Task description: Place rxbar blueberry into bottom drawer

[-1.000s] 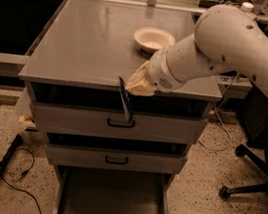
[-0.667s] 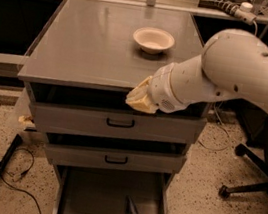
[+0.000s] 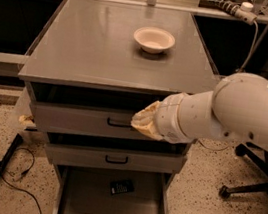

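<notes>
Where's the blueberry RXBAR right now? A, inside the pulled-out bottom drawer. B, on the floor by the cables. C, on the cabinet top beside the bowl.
A: the rxbar blueberry lies flat in the bottom drawer, while the gripper is higher up, in front of the top drawer.

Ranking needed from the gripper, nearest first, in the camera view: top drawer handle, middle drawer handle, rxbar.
Gripper sits in front of the top drawer.
1. Top drawer handle, right beside it.
2. Middle drawer handle, below.
3. Rxbar, lowest, in the bottom drawer.
</notes>
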`<action>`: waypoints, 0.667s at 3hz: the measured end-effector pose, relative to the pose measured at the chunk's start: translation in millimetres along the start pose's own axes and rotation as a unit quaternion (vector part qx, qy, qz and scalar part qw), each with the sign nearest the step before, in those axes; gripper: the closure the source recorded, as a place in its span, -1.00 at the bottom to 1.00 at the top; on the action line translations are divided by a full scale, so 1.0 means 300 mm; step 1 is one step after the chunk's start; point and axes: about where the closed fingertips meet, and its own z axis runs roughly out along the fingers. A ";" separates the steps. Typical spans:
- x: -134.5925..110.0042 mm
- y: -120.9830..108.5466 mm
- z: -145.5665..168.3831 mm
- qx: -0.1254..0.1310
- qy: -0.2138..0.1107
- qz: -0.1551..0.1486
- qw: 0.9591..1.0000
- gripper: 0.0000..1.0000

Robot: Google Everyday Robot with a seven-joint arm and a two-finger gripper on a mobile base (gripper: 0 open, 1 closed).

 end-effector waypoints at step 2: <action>-0.004 -0.001 0.000 0.000 -0.001 -0.001 1.000 -0.32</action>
